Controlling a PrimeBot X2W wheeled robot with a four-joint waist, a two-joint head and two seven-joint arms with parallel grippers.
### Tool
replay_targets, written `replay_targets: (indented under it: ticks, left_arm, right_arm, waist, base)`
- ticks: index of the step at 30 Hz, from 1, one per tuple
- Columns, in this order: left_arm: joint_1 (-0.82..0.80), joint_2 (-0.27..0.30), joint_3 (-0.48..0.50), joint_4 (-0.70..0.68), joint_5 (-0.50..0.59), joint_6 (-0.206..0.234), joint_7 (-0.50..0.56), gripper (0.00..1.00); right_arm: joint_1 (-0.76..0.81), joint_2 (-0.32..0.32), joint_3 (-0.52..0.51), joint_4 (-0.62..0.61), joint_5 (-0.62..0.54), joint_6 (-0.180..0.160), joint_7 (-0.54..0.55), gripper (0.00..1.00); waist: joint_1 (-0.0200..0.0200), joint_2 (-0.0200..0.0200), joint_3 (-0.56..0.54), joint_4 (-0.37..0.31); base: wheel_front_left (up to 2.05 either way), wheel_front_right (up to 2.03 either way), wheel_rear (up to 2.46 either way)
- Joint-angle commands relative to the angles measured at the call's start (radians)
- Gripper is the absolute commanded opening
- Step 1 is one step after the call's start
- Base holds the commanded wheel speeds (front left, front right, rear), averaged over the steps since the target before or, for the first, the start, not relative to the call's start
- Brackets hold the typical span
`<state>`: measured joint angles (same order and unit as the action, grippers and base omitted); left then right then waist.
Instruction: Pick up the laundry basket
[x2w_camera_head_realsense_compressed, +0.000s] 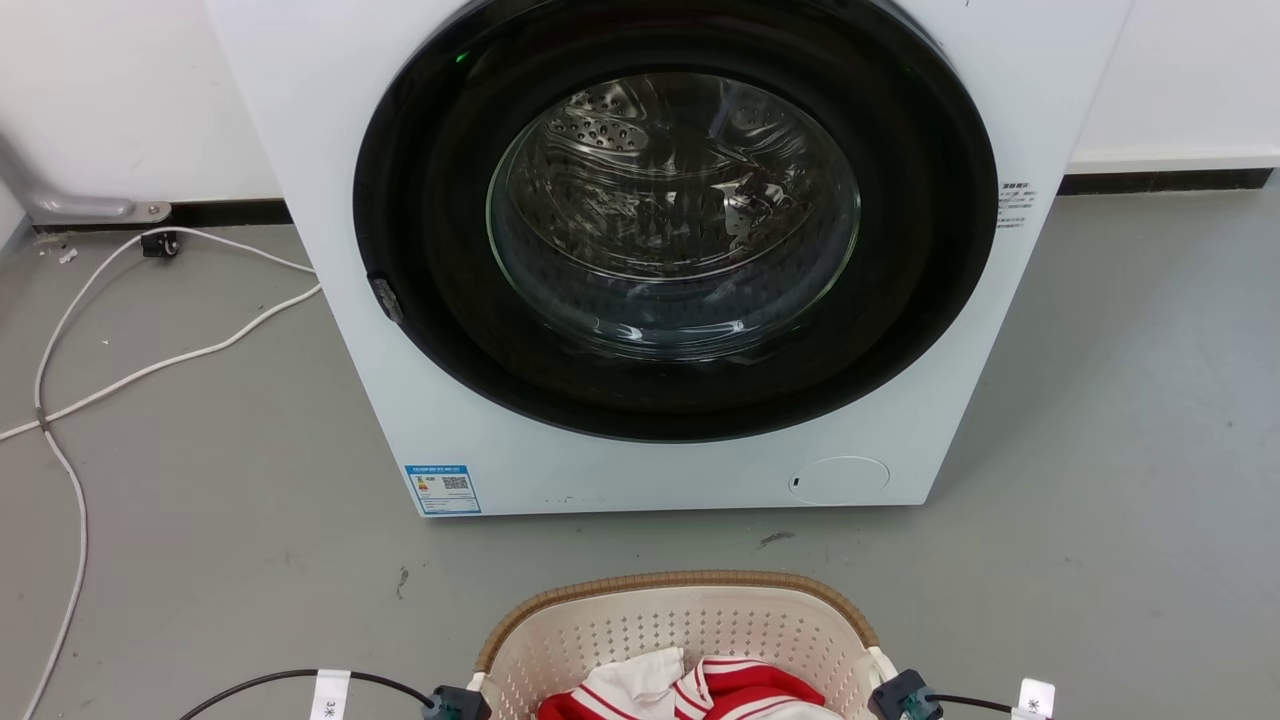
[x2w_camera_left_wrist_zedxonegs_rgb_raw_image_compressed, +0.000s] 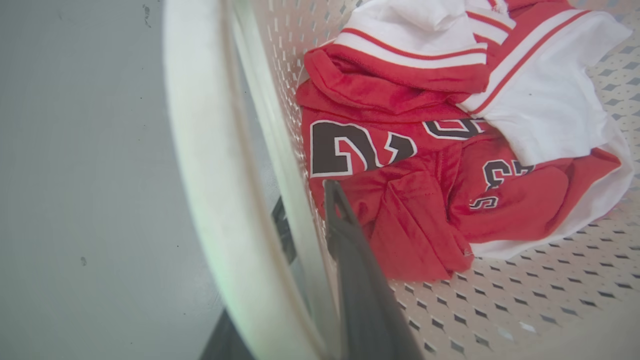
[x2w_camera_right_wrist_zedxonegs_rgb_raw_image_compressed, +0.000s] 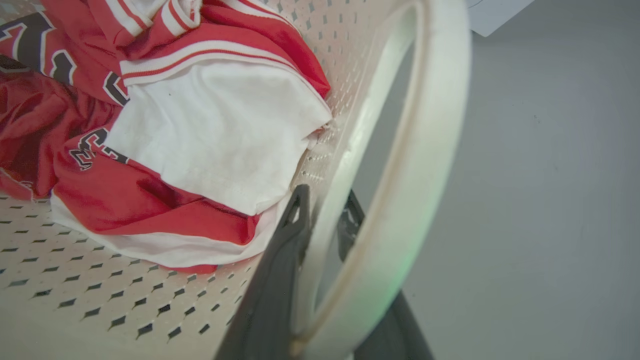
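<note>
The left gripper (x2w_camera_left_wrist_zedxonegs_rgb_raw_image_compressed: 312, 235) is seen closest, clenched over the left wall of the laundry basket (x2w_camera_head_realsense_compressed: 680, 625) just under its white left handle (x2w_camera_left_wrist_zedxonegs_rgb_raw_image_compressed: 200, 175). One dark finger (x2w_camera_left_wrist_zedxonegs_rgb_raw_image_compressed: 350, 260) is set inside the wall and the other outside. The right gripper (x2w_camera_right_wrist_zedxonegs_rgb_raw_image_compressed: 322, 225) is likewise clamped on the right wall, beneath the right handle (x2w_camera_right_wrist_zedxonegs_rgb_raw_image_compressed: 425, 175). A red and white jersey (x2w_camera_left_wrist_zedxonegs_rgb_raw_image_compressed: 400, 210) is bundled on the perforated bottom, touching both side walls. The basket is placed before the white washing machine (x2w_camera_head_realsense_compressed: 640, 470), apart from it, above the grey floor (x2w_camera_head_realsense_compressed: 200, 500). White cables (x2w_camera_head_realsense_compressed: 150, 365) are laid towards the floor's left edge.
</note>
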<state>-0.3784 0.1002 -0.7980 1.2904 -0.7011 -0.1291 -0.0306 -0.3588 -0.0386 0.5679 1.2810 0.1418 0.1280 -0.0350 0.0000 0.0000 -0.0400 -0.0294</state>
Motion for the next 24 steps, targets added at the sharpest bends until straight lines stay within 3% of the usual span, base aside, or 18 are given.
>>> replay_targets:
  ticks: [1,24]
  left_arm:
    - [-0.006,0.026,-0.002,-0.004,-0.003,-0.002,-0.017,0.0]
    - [-0.004,0.029,-0.021,-0.004,-0.016,-0.001,-0.017,0.0]
  right_arm:
    - [0.018,-0.022,0.014,0.014,-0.011,0.005,0.011,0.0]
    - [0.026,-0.022,0.019,0.014,-0.012,0.005,0.015,0.0]
  waist:
    - [0.0,0.0,0.0,0.0]
    - [0.0,0.0,0.001,-0.002]
  base:
    - [0.0,0.0,0.0]
    - [0.0,0.0,0.0]
